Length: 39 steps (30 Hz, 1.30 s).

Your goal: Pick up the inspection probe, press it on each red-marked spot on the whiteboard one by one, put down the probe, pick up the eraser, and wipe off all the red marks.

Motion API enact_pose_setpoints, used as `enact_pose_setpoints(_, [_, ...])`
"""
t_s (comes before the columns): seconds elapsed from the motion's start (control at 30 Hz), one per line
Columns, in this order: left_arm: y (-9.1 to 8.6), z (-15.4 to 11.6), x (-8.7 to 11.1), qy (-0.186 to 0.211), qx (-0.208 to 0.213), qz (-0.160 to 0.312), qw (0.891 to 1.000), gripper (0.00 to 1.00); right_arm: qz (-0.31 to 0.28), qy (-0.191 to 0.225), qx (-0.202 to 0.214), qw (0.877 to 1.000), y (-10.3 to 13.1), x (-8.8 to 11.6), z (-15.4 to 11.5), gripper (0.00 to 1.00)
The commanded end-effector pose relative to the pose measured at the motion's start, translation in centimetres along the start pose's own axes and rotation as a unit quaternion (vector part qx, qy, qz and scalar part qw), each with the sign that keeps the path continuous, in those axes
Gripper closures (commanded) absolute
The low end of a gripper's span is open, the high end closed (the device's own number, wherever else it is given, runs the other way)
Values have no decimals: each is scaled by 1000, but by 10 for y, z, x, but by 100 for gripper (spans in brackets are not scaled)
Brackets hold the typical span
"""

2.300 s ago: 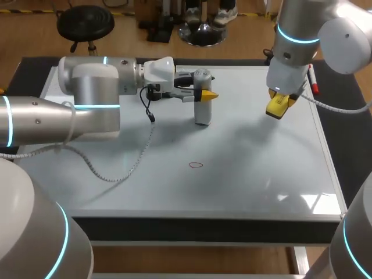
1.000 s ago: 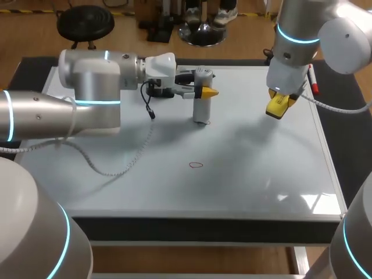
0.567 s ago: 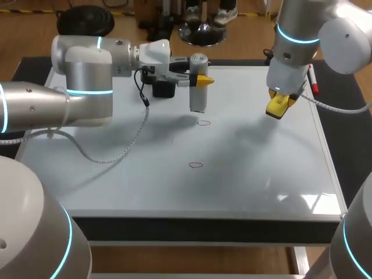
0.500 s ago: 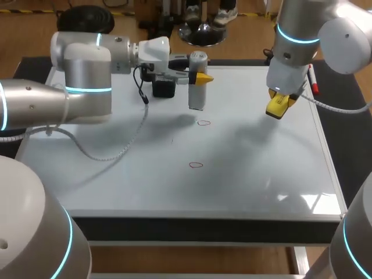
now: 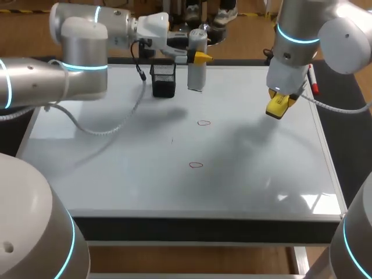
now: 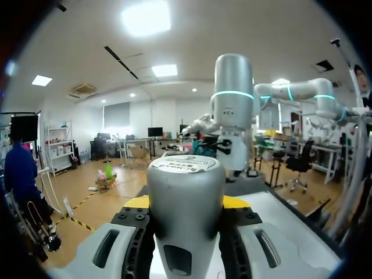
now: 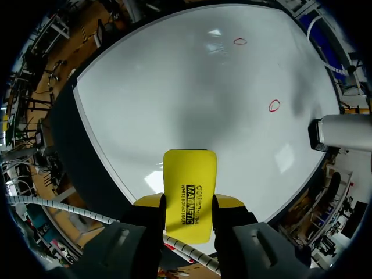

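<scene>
Evidently the step in hand is lifting the probe away, so that is the move to get right.

In the head view, the left gripper (image 5: 196,57) is clamped from two sides on the upper part of the upright silver probe (image 5: 196,74). The probe hangs lifted over the far edge of the whiteboard (image 5: 116,151), just beside the black mesh holder (image 5: 163,80) standing at that same edge. The far red mark (image 5: 203,122) and the near red mark (image 5: 196,165) lie on the whiteboard's middle, unwiped. Over the whiteboard's right side hangs the right gripper (image 5: 279,102), its fingers closed on the yellow eraser (image 5: 276,108).

In the left wrist view, the probe fills the gap between the fingers, with both yellow tips against its sides. Only a sliver of the whiteboard shows, and the holder not at all, so aiming has to rely on the overhead picture. I would keep the probe vertical and hold it until something bears its weight. Only then should the fingers part and draw straight back, so it neither topples nor rolls across the whiteboard. Whether it belongs inside the holder I cannot tell.

In the right wrist view, the eraser sits squarely between the fingers above the whiteboard, with both marks ahead of it. The probe's body shows at the whiteboard's far edge, close to the far mark. Wiping is best held off until the left arm is clear of that mark.
</scene>
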State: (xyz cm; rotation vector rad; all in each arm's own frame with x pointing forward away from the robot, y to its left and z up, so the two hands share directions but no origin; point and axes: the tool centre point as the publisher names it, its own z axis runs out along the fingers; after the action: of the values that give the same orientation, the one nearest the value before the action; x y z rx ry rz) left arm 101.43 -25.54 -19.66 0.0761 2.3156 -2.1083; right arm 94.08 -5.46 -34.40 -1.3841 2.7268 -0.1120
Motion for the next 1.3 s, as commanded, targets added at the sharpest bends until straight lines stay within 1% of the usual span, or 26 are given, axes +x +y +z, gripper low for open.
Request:
enact_pose_setpoints(0.03, [-8,0,-14,29,-7,1,1000,100,-1,1,1,1000,-1,0,0,100])
enact_pose_setpoints(0.3, [-20,0,-35,53,-13,-6,998,100,-1,1,1,1000,-1,0,0,100])
enact_pose_setpoints(0.4, [-22,0,-42,59,-12,-9,998,100,-1,1,1,1000,-1,0,0,100])
enact_pose_setpoints(0.63, [-26,-1,-56,89,-12,-17,996,100,-1,1,1,1000,-1,0,0,100])
enact_pose_setpoints(0.9, [-26,-2,-70,110,-10,-16,994,100,-1,1,1,1000,-1,0,0,100])
enact_pose_setpoints(1.03, [-26,-3,-76,133,-3,-19,991,100,-1,1,1,1000,-1,0,0,100])
enact_pose_setpoints(1.1, [-25,-3,-79,138,-10,-16,990,100,-1,1,1,1000,-1,0,0,100])
enact_pose_setpoints(1.3, [-24,-2,-87,157,-10,-14,987,100,-1,1,1,1000,-1,0,0,100])
